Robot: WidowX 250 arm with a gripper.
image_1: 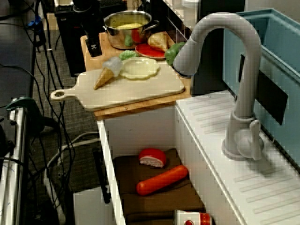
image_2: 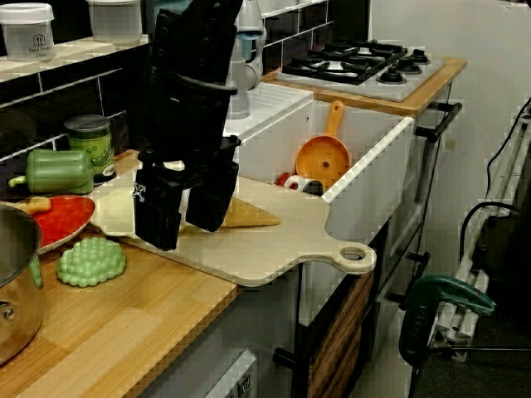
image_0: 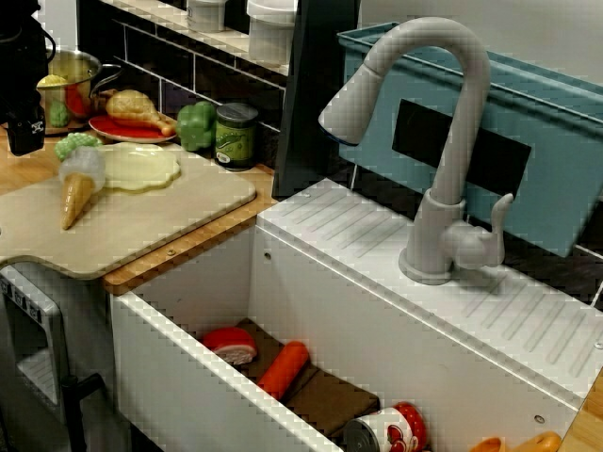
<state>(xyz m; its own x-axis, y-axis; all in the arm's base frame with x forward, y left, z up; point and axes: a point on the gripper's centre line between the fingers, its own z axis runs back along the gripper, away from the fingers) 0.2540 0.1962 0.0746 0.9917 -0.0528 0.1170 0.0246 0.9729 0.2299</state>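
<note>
One claw [image_2: 184,220], one toy cone [image_0: 75,193], one cutting board [image_0: 160,221]

In the view from the desk end, the fingers [image_2: 158,220] cover the wide end of the cone [image_2: 249,217] and much of the dough disc [image_2: 114,211]. The pot [image_2: 12,282] is cut off by the left edge. In the view across the sink [image_0: 188,377], the gripper [image_0: 24,137] is cropped at the top-left corner and hides part of the pot. The can [image_0: 386,431] runs off the bottom edge, its label too small to read.
</note>
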